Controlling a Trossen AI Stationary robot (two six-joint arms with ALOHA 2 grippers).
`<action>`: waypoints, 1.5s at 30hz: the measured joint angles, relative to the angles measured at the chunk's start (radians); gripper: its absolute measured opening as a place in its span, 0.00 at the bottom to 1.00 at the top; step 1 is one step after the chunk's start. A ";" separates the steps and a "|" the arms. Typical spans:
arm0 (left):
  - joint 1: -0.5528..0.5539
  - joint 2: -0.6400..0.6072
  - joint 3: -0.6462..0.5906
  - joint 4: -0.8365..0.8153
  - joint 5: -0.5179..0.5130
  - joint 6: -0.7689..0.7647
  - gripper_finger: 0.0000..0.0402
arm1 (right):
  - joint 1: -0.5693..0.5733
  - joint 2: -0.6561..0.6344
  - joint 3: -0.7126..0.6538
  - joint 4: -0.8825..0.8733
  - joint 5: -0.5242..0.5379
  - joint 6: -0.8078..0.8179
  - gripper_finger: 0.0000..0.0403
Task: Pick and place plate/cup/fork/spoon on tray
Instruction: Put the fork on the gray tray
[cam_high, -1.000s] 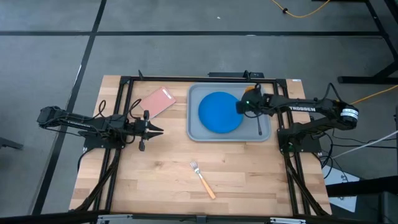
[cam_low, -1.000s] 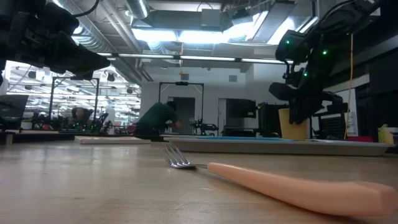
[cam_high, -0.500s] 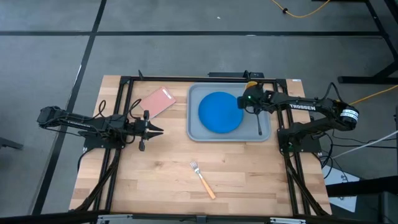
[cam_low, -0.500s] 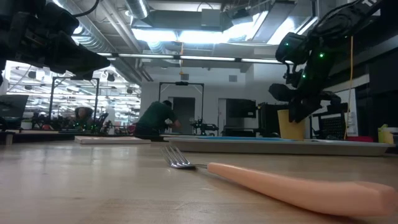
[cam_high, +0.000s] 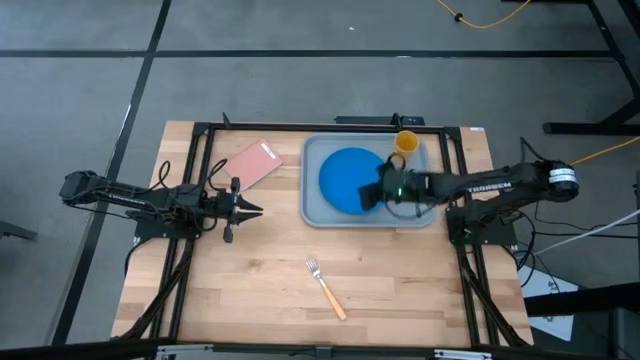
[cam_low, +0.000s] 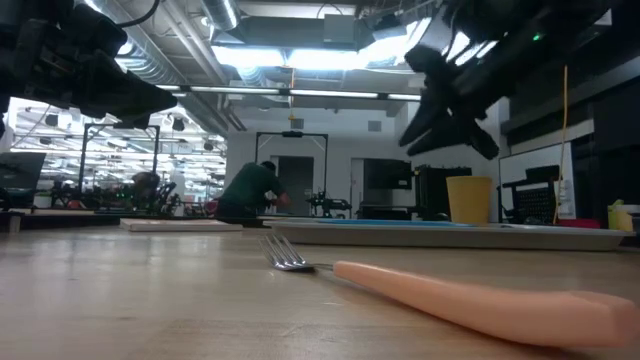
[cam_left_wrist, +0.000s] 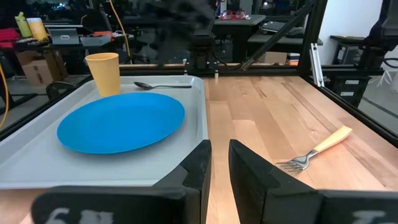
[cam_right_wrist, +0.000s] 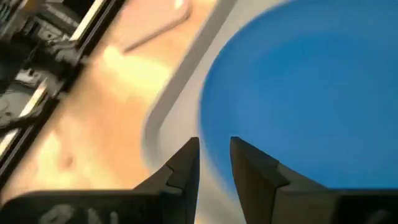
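Observation:
The blue plate (cam_high: 345, 178) lies in the grey-blue tray (cam_high: 311, 214). The yellow cup (cam_high: 406, 142) stands upright in the tray's far right corner and also shows in the low view (cam_low: 471, 199). The black spoon (cam_left_wrist: 163, 85) lies in the tray beside the cup; my right arm hides it in the high view. The fork (cam_high: 326, 288) lies on the bare table near the front. My right gripper (cam_high: 368, 195) hovers over the plate's near right part (cam_right_wrist: 298, 93), empty, with a narrow gap between its fingers. My left gripper (cam_high: 258, 209) waits left of the tray, slightly open and empty.
A pink card (cam_high: 252, 163) lies on the table left of the tray's far corner. Black frame rails run along both sides of the table. Bare wood lies around the fork, between the tray and the table's near edge.
My right gripper has come away from the cup, risen, and gone toward the table's near edge and left, and is now over the plate. The cup stays standing in the tray's far right corner.

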 joint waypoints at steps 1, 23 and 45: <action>0.000 0.000 0.000 0.000 0.000 0.000 0.12 | 0.055 0.014 0.000 0.010 0.036 0.035 0.23; 0.000 0.000 0.000 0.000 0.000 0.000 0.12 | 0.485 0.692 0.766 -0.395 0.183 0.100 0.23; 0.000 0.000 0.000 0.000 0.000 0.000 0.12 | 0.597 0.925 1.062 -0.689 0.138 0.281 0.23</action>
